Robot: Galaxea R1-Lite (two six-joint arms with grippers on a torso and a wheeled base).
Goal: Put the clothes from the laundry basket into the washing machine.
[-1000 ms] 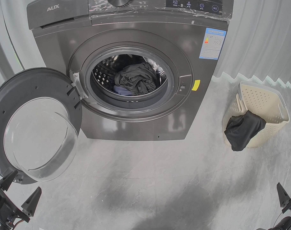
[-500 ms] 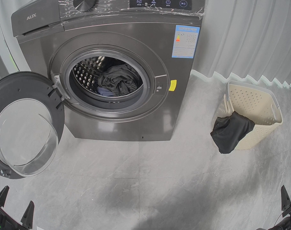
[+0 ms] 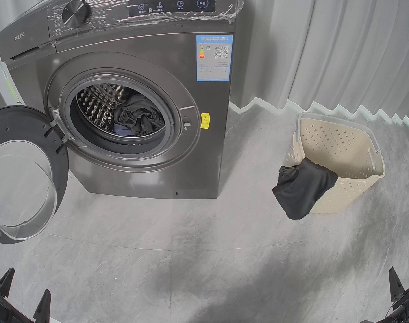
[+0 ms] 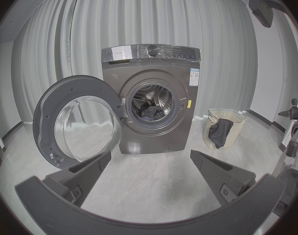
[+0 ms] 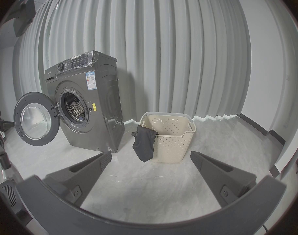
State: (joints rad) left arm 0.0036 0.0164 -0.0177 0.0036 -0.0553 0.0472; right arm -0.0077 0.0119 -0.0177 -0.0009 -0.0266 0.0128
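The grey washing machine stands at the left with its round door swung wide open. Dark clothes lie inside the drum. To the right on the floor sits a cream laundry basket with a black garment draped over its near rim. My left gripper is open at the bottom left corner, far from both. My right gripper is open at the bottom right, short of the basket. Nothing sits between either pair of fingers.
Pale pleated curtains hang behind the machine and basket. Grey floor stretches open between me and both. The open door juts out into the floor space on the left.
The whole head view has swung to the right, so machine and basket sit farther left in the picture. Clothes and basket have not moved. Both grippers stay open and low.
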